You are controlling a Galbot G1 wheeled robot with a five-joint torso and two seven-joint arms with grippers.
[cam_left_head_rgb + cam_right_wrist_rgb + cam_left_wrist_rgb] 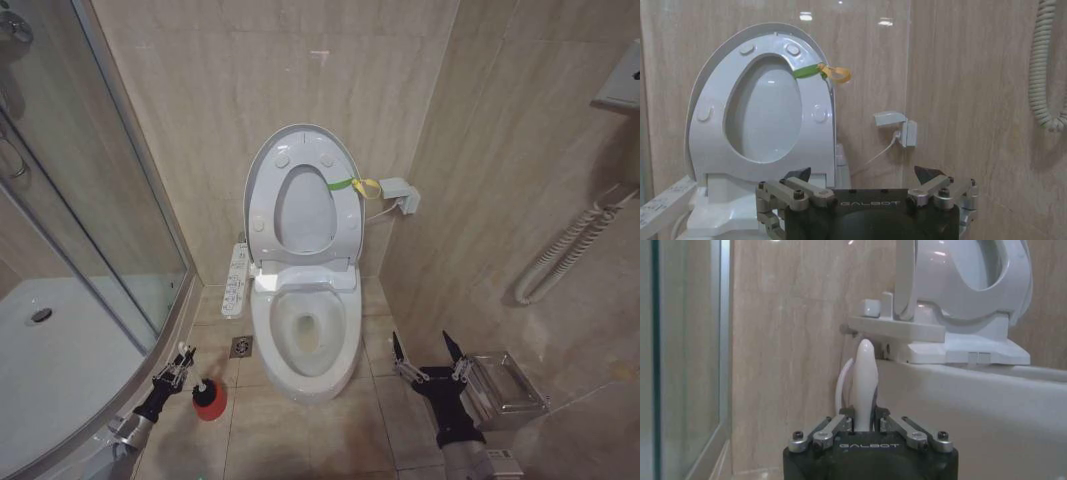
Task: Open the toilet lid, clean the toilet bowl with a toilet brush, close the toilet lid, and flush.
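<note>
The toilet lid [300,138] stands raised against the back wall with the ring seat up in front of it, a yellow-green band [352,185] at its edge. Below, the white toilet bowl [305,335] lies uncovered. My left gripper [183,358] is low at the bowl's left, shut on the thin white handle of the toilet brush [865,375]. The brush's black head [203,385] rests in the red cup holder [211,403] on the floor. My right gripper [428,350] hovers open well above the floor right of the bowl, holding nothing. The right wrist view has the raised lid [720,85] ahead of this gripper [865,176].
A curved glass shower enclosure [90,230] closes off the left. A white button strip [235,280] sits beside the bowl, with a floor drain [241,346] near it. A metal box [505,390] and a coiled hose [570,250] are on the right wall, a small wall box [400,194] behind.
</note>
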